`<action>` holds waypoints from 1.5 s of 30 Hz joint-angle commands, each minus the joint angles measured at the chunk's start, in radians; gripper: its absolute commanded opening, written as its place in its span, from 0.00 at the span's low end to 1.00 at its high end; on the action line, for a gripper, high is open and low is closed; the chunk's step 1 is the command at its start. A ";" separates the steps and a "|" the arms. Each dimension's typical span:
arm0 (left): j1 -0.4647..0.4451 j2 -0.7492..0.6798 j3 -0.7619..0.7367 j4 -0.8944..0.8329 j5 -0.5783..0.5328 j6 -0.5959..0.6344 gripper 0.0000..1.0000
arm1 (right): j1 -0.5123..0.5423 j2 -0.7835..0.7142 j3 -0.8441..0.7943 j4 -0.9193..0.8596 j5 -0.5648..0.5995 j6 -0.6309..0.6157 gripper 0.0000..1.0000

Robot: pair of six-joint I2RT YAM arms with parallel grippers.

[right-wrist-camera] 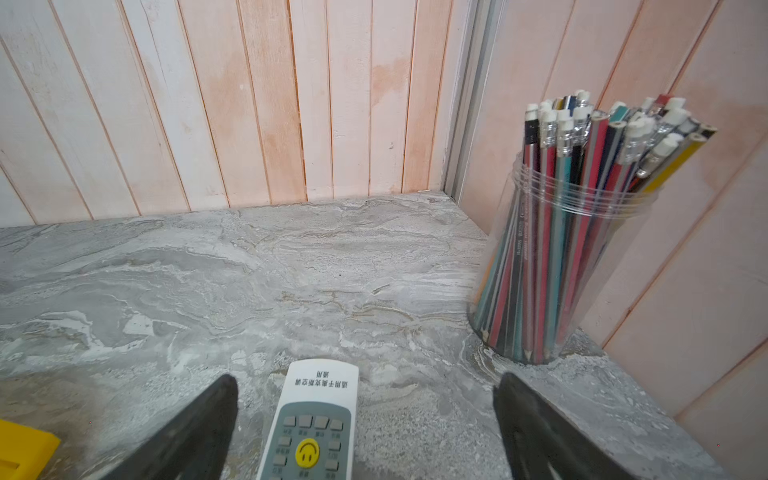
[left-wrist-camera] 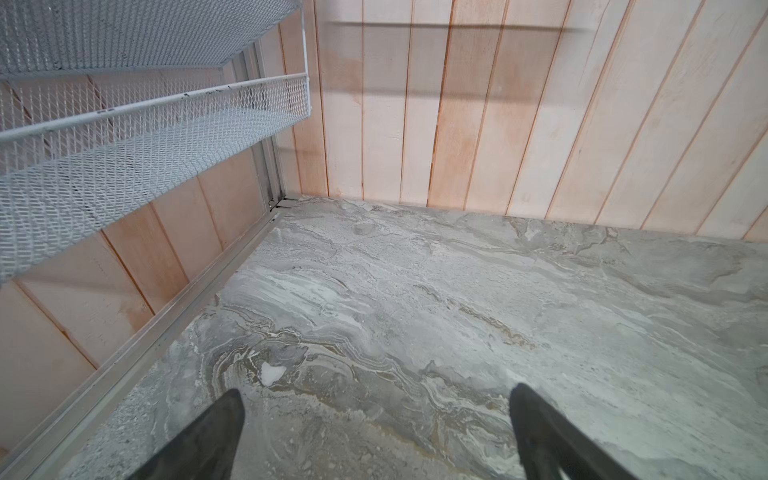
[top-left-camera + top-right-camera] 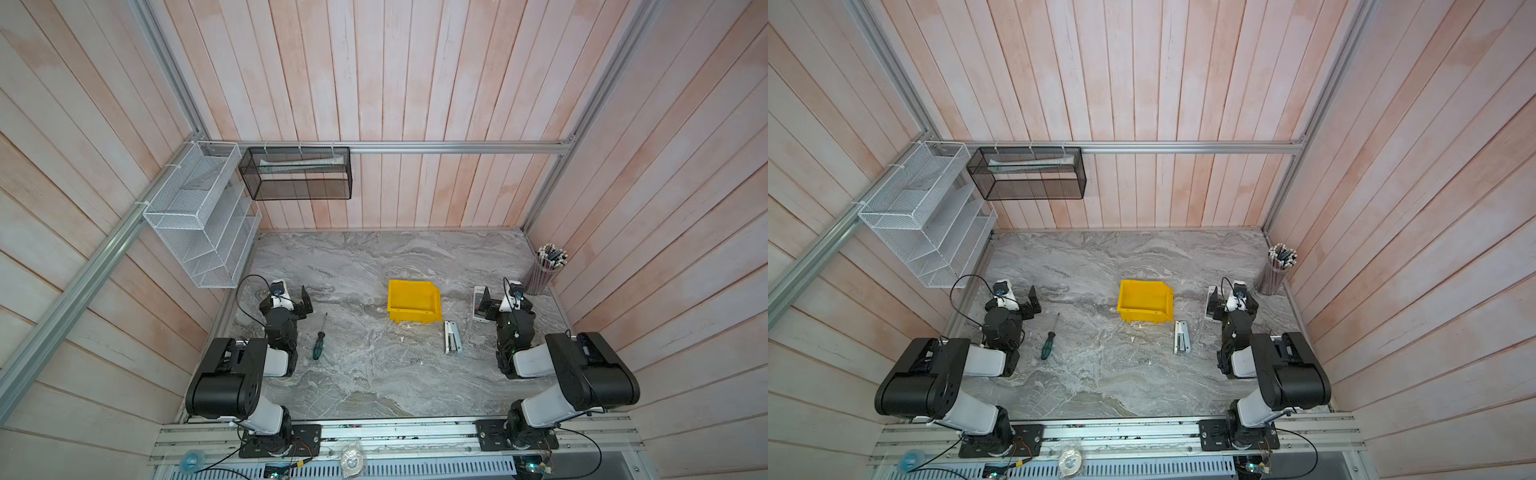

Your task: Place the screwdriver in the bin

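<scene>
Left hand (image 2: pixel 374 395), spread apart and empty, the nearer one; screwdriver (image 3: pixel 319 340) flat on worktop (image 3: pixel 374 374) just right of it, tip pointing away from robot

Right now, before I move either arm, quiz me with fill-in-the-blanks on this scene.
1. The screwdriver lies on the ____, outside the bin.
2. The bin holds ____.
3. Below the right gripper lies a white ____.
4. The left gripper and the right gripper are both ____.
Missing words: table; nothing; remote; open.
</scene>
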 commanded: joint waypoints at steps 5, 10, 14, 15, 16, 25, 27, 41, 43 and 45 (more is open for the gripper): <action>0.006 -0.005 0.010 -0.007 0.014 -0.007 1.00 | -0.006 0.002 0.015 -0.007 -0.008 -0.003 0.98; 0.006 -0.006 0.011 -0.006 0.014 -0.007 1.00 | -0.006 0.002 0.015 -0.009 -0.008 -0.003 0.98; 0.006 -0.004 0.013 -0.010 0.016 -0.008 1.00 | -0.006 0.001 0.015 -0.009 -0.008 -0.002 0.98; 0.005 -0.004 0.013 -0.009 0.015 -0.008 1.00 | -0.006 0.001 0.015 -0.009 -0.008 -0.002 0.98; 0.007 -0.004 0.014 -0.010 0.016 -0.008 1.00 | -0.006 0.001 0.015 -0.010 -0.008 -0.002 0.98; 0.015 -0.006 0.014 -0.015 0.031 -0.012 1.00 | -0.013 0.001 0.018 -0.018 -0.024 0.004 0.98; 0.015 -0.005 0.013 -0.014 0.030 -0.013 1.00 | -0.013 0.000 0.017 -0.013 -0.024 0.000 0.98; 0.018 -0.063 -0.105 0.165 0.002 -0.025 1.00 | 0.027 -0.119 0.074 -0.225 0.116 0.005 0.98; -0.042 -0.159 -0.108 0.106 -0.140 0.004 1.00 | 0.028 -0.210 0.132 -0.425 0.185 0.062 0.98; -0.109 -0.320 -0.077 -0.071 -0.169 0.061 1.00 | 0.030 -0.296 0.087 -0.413 0.244 0.090 0.98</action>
